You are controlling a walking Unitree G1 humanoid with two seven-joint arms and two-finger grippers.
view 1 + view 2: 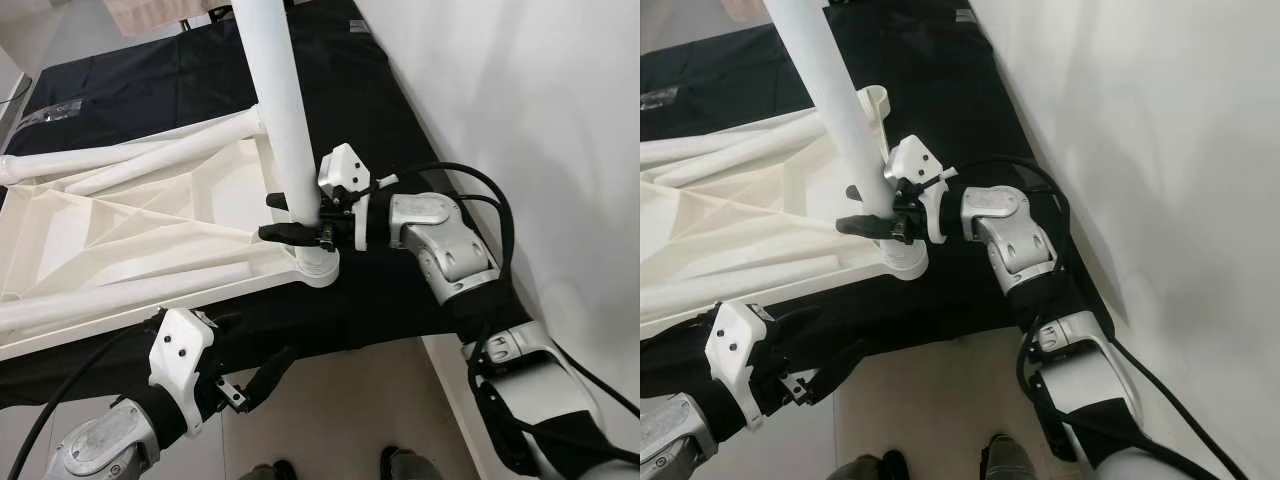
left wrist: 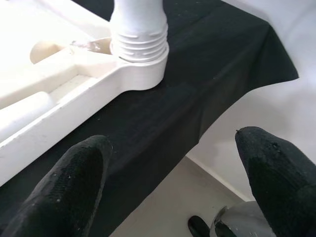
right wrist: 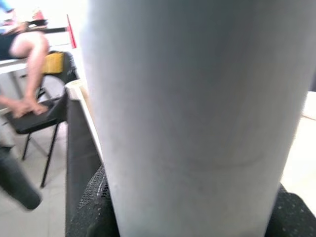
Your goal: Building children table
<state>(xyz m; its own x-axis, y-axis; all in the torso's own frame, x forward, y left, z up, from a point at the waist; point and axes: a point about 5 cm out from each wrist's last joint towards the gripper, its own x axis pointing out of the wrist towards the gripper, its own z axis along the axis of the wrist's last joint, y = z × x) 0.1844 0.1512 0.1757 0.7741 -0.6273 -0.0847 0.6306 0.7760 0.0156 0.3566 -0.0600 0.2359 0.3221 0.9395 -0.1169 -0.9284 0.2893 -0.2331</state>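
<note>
- Table top (image 1: 120, 225), white plastic and turned underside up, lies on the black cloth (image 1: 380, 120) that covers the work surface, its ribbed underside facing the head camera.
- One white leg (image 1: 285, 110) stands upright in the corner socket (image 1: 318, 268) nearest the robot's right side; in the left wrist view you can see its threaded collar (image 2: 139, 44) seated at the socket rim.
- Your right gripper (image 1: 292, 216) is clamped around that leg just above the socket, one black finger on each side of the tube (the right wrist view shows the tube pressed between both finger pads (image 3: 91, 207)).
- Your left gripper (image 1: 262, 378) hangs just above the near edge of the cloth, close to the table top's front edge but apart from it. Its fingers (image 2: 74, 182) stand wide apart and grip nothing.
- Other loose white legs (image 1: 110, 158) rest across the upturned table top, lying lengthwise.
- A person's feet (image 1: 400, 465) stand on the pale floor just before the cloth edge.
- White wall (image 1: 540, 110) runs along the right side of the work surface.
- Note a person (image 3: 22, 59) seated by a chair in the background of the right wrist view.
</note>
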